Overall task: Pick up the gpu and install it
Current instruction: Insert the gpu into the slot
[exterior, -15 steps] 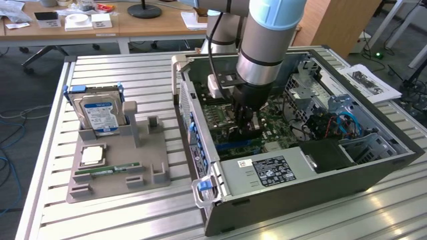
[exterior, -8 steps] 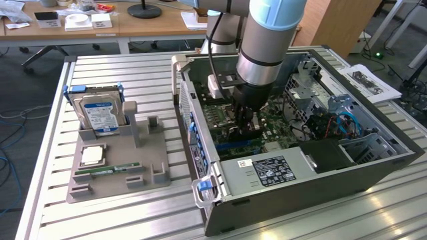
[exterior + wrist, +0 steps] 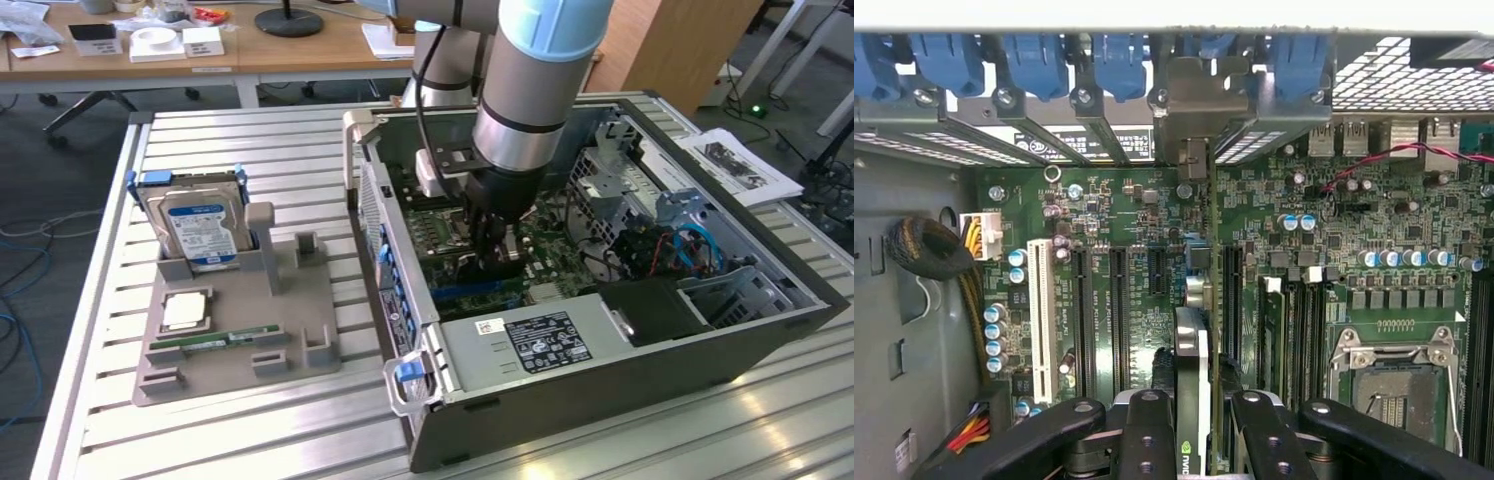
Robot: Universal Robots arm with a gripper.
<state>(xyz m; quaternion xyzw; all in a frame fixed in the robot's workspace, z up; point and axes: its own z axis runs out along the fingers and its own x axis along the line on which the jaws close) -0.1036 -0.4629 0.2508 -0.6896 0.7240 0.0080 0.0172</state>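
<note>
My gripper [image 3: 489,258] reaches down inside the open computer case [image 3: 400,330], over the green motherboard [image 3: 547,255]. It is shut on the gpu [image 3: 1192,350], a thin dark card seen edge-on between the two black fingers [image 3: 1149,430]. The card stands upright over the long expansion slots [image 3: 1119,310]. Its grey metal end bracket [image 3: 1199,105] sits at the case's rear slot openings, among the blue retaining clips [image 3: 1119,60]. In the exterior view the card shows as a dark shape [image 3: 481,272] under the fingers, close to the board.
A grey holder [image 3: 320,345] on the slatted table at the exterior view's left carries a hard drive [image 3: 200,225], a processor chip [image 3: 184,312] and a green RAM stick [image 3: 214,342]. The power supply [image 3: 534,340] and drive cage [image 3: 727,290] crowd the case. An empty processor socket [image 3: 1394,390] lies beside the slots.
</note>
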